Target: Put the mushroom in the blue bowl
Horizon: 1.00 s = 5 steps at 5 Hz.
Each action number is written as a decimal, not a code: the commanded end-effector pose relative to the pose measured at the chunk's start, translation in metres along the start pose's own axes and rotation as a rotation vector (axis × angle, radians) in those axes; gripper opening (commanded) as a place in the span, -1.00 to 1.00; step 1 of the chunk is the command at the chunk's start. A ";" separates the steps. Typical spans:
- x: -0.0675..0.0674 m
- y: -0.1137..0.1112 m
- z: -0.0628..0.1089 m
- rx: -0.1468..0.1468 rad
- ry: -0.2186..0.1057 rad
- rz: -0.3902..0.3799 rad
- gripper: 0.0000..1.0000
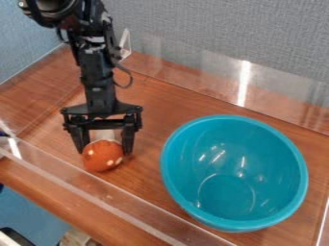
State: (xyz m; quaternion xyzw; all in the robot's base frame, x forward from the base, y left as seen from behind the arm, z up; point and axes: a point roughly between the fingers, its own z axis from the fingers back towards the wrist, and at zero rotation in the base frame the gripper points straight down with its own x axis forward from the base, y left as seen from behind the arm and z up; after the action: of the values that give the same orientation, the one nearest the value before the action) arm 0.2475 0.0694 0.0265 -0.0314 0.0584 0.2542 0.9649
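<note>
Your unit: one robot arm (pixel 88 60), black throughout, built as a slim stack of boxy segments, each joint block slightly wider than the link between. You'll see thin dark cables looping off the segments' side near the top, with a small pale patch, possibly a label, on one upper block. At its end sits the gripper (pixel 102 133): a black crossbar wider than the arm, carrying two black fingers (pixel 72 130), thin and angular, one at each end of the bar. Screws and finer markings are too small to read.
</note>
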 end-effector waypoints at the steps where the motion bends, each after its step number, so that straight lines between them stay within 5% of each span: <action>1: 0.001 0.001 0.004 -0.006 -0.022 0.008 1.00; 5: -0.001 0.000 0.002 -0.009 -0.045 0.013 1.00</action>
State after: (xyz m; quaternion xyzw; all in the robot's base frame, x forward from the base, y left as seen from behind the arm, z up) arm 0.2438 0.0677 0.0205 -0.0310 0.0533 0.2614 0.9633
